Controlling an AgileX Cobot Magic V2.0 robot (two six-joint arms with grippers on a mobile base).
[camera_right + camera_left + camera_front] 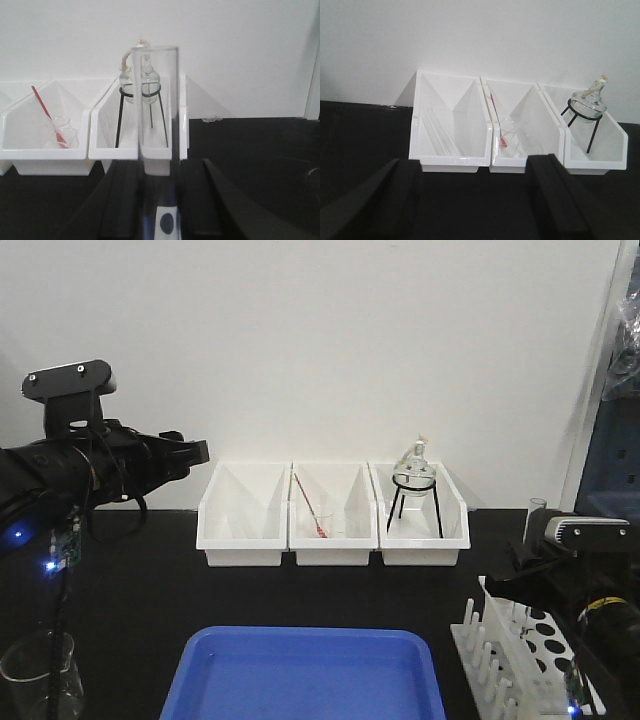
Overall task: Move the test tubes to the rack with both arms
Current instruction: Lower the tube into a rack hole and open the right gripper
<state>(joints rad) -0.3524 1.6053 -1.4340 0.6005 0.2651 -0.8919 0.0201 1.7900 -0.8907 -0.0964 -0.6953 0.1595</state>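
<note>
My right gripper is shut on one upright clear test tube, whose open top rises well above the fingers. In the front view this tube stands over the white rack at the lower right, with the right gripper just above the rack's top plate. A rack hole shows through the tube's lower end. My left gripper is open with nothing between its fingers, in front of the left white bin. Faint clear test tubes lie in that bin. The left gripper hangs high at the left.
Three white bins stand against the back wall. The middle bin holds a small beaker and a red stick; the right bin holds a glass flask on a black tripod. A blue tray lies at the front, a glass beaker at the lower left.
</note>
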